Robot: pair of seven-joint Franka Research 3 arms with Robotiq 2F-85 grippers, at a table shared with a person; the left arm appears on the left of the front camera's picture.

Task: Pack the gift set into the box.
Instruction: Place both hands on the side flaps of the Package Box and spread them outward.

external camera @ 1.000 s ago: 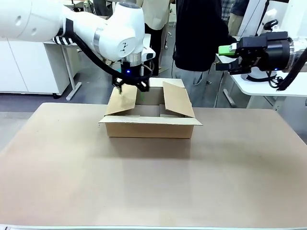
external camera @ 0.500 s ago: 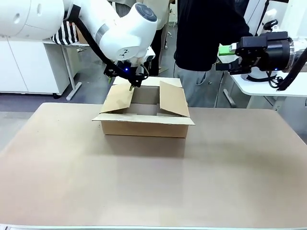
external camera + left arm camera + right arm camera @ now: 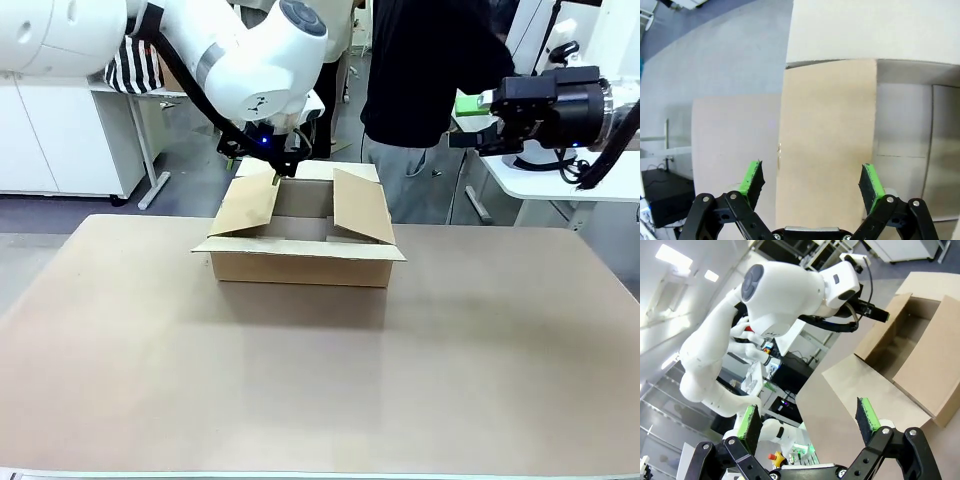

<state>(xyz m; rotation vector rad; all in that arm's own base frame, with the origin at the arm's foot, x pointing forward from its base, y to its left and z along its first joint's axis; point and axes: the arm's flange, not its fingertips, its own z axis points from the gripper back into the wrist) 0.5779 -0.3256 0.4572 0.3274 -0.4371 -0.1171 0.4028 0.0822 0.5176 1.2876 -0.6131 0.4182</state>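
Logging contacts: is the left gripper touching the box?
Cannot tell: front view puts the left gripper at the box flap's top edge; no plain contact or gap.

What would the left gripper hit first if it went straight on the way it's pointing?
Most likely the tilted side flap of the box: the open left gripper points down, and the left wrist view shows that flap straight ahead. The gap is hard to judge.

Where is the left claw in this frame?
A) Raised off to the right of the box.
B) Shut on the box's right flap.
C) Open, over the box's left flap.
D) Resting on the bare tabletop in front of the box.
C: the left wrist view shows the left claw spread wide open, with the left flap of the box below it.
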